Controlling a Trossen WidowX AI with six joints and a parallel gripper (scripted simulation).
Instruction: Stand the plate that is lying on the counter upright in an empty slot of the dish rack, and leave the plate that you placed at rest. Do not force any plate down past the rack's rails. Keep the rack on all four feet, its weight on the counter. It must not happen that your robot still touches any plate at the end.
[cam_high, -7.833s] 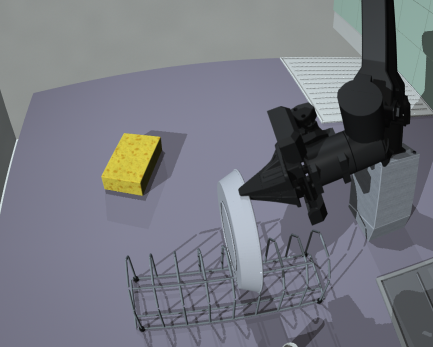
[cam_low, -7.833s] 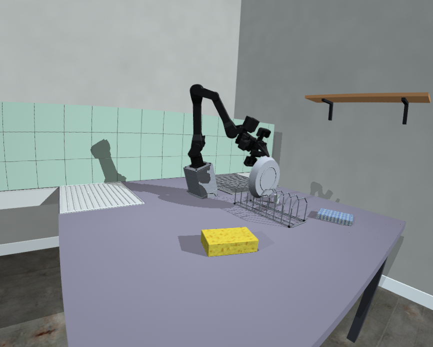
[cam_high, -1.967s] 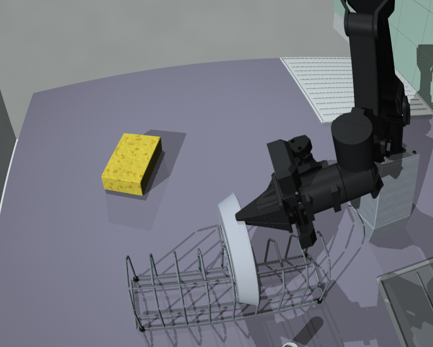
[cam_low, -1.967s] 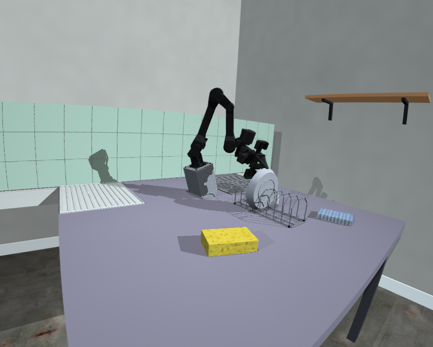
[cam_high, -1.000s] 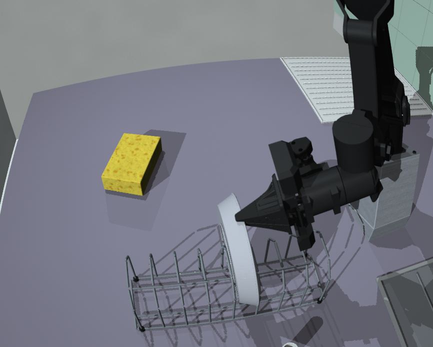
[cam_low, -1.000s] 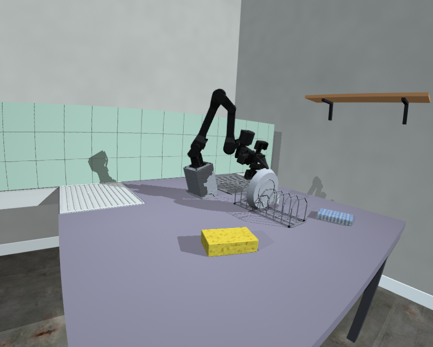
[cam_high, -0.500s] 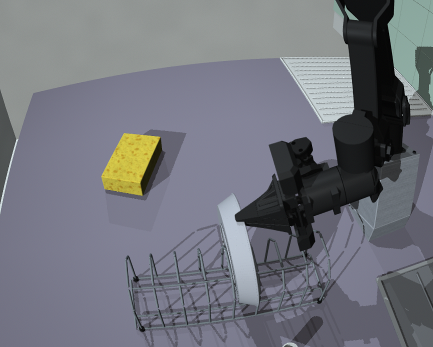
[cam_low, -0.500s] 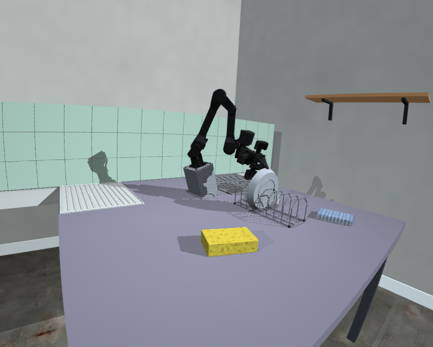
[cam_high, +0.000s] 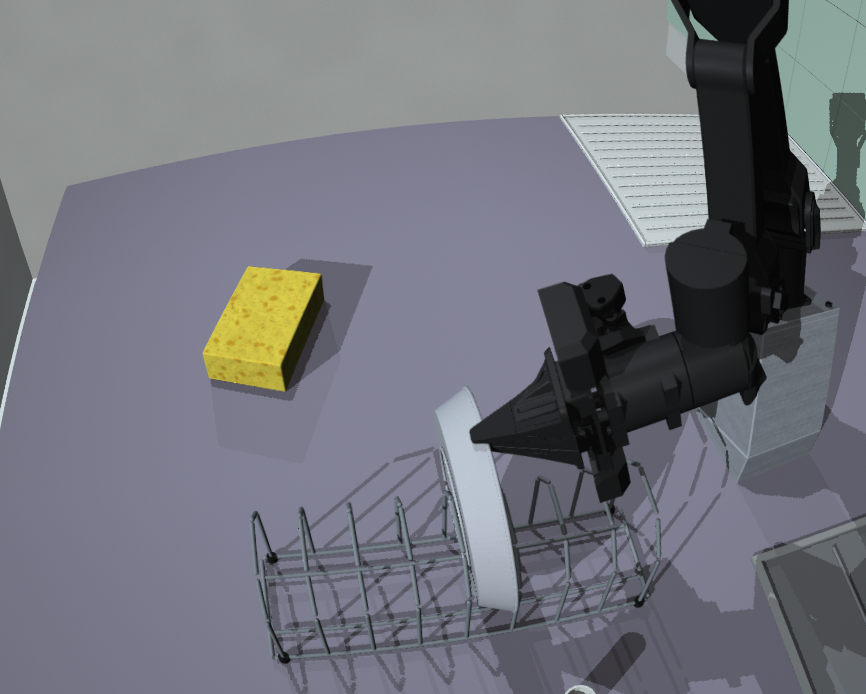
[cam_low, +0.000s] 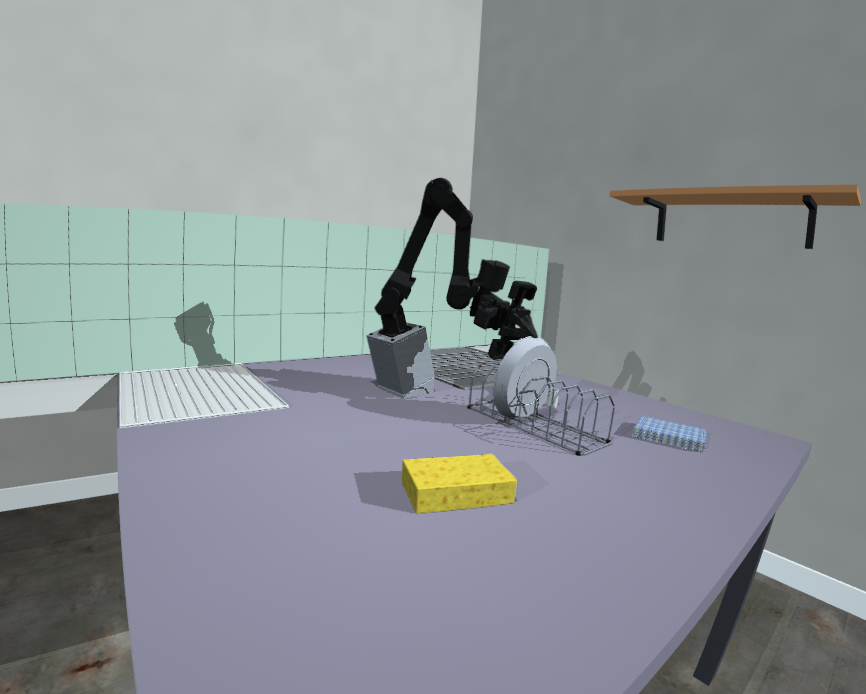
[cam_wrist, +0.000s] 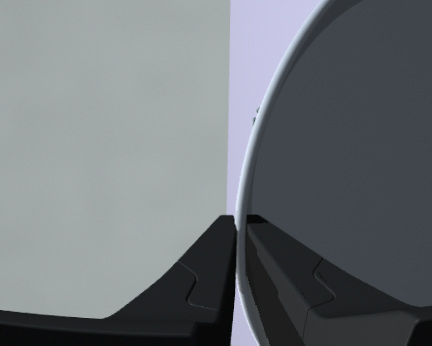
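Observation:
A white plate (cam_high: 477, 506) stands on edge in the wire dish rack (cam_high: 448, 571), in a slot right of the rack's middle, leaning a little. It also shows in the exterior view (cam_low: 525, 377), upright in the rack (cam_low: 549, 412). My gripper (cam_high: 480, 433) reaches in from the right and is shut on the plate's upper rim. In the wrist view the thin rim of the plate (cam_wrist: 350, 144) runs down between my two closed fingers (cam_wrist: 236, 232). The rack's visible feet rest on the counter. Several slots to the left of the plate stand empty.
A yellow sponge (cam_high: 263, 326) lies on the counter to the left, far from the rack. A ribbed drain board (cam_high: 672, 173) lies at the back right. The arm's grey pedestal (cam_high: 784, 383) stands right of the rack. A blue checked cloth (cam_low: 670, 433) lies beyond the rack's end.

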